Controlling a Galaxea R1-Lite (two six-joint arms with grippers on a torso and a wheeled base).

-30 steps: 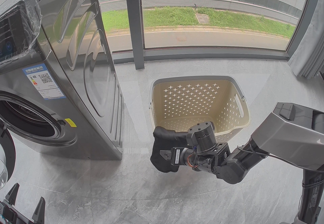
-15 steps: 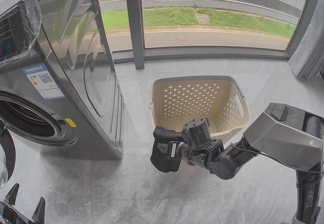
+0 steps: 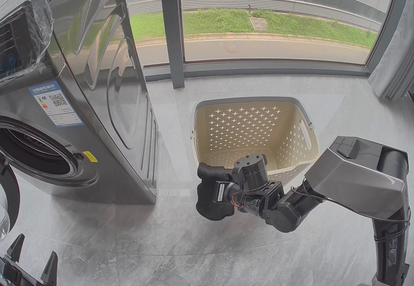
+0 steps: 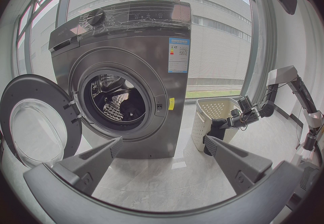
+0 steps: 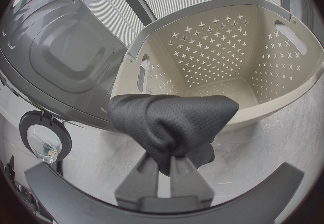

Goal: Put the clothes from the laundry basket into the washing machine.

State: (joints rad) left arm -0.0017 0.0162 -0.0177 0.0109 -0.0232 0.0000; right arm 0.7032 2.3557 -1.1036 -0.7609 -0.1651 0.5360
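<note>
I read right gripper (image 5: 164, 164) pinched tight on a black perforated garment (image 5: 168, 123), cloth hanging just outside the near rim of the cream laundry basket (image 3: 250, 100), washing machine (image 3: 86, 84) door (image 4: 37, 123) swung open, my left gripper (image 4: 162, 140) spread wide, low, facing the drum (image 4: 116, 101).

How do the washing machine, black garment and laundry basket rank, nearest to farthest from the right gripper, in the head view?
1. black garment, clamped in the right gripper.
2. laundry basket, just beyond it.
3. washing machine, to the left.
</note>
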